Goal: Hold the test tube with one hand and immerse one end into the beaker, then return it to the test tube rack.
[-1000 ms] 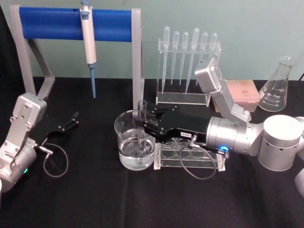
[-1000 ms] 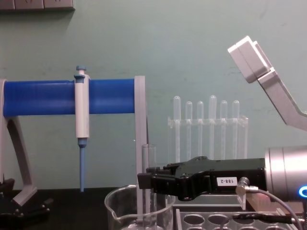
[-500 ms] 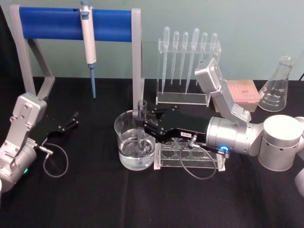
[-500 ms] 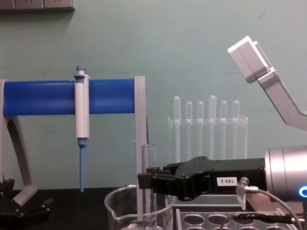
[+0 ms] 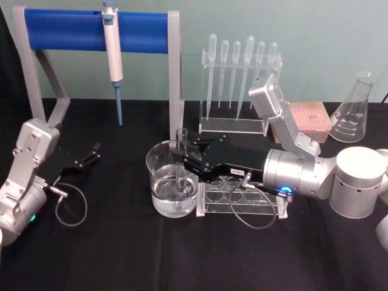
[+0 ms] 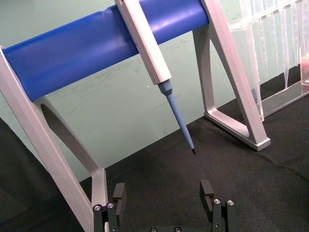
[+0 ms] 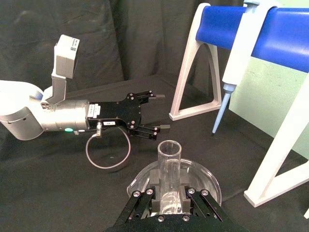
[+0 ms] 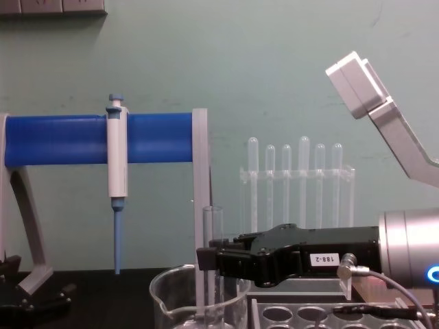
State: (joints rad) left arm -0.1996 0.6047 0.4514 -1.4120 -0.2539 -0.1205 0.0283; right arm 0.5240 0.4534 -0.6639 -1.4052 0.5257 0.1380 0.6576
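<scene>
Beaker [image 5: 156, 176], front centre of counter [image 5: 121, 254]: part-filled with clear liquid; test tube rack [image 5: 273, 209] just beside it on the right. Test tube [image 5: 180, 139]: upright, long axis vertical, round end down in the liquid, open rim up, clamped between the fingers of the right gripper [image 5: 182, 159]. Left gripper [image 5: 93, 153]: low over the counter's left side, fingers spread, empty.

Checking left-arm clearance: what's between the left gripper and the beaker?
Only bare black cloth lies between the left gripper and the beaker, as the head view shows.
</scene>
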